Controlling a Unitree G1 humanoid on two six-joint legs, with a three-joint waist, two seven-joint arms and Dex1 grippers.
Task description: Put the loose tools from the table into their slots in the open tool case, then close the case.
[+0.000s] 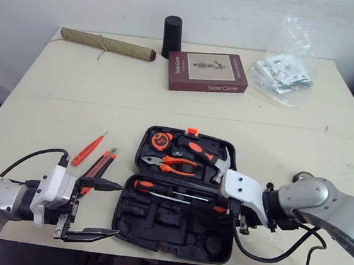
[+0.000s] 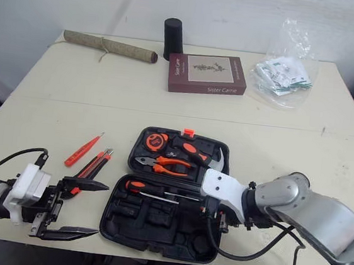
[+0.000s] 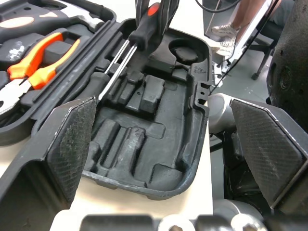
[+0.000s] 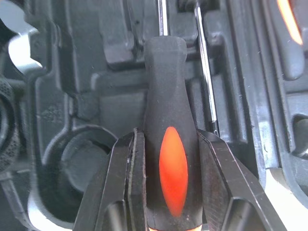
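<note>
Your right gripper (image 4: pixel 171 142) squeezes the handle of the black-and-orange screwdriver (image 4: pixel 166 96), low over the near half of the open tool case (image 1: pixel 173 224). Your left gripper (image 1: pixel 117 210) points at the case's left edge, fingers wide apart and empty. A thin red screwdriver (image 1: pixel 88 148) and a utility knife (image 1: pixel 100 165) lie loose left of the case.

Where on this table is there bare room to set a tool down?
Free: the broad strip of table between the book and the tool case, and right of the case. Crowded: the near-left, with red tester, knife and left end effector.
</note>
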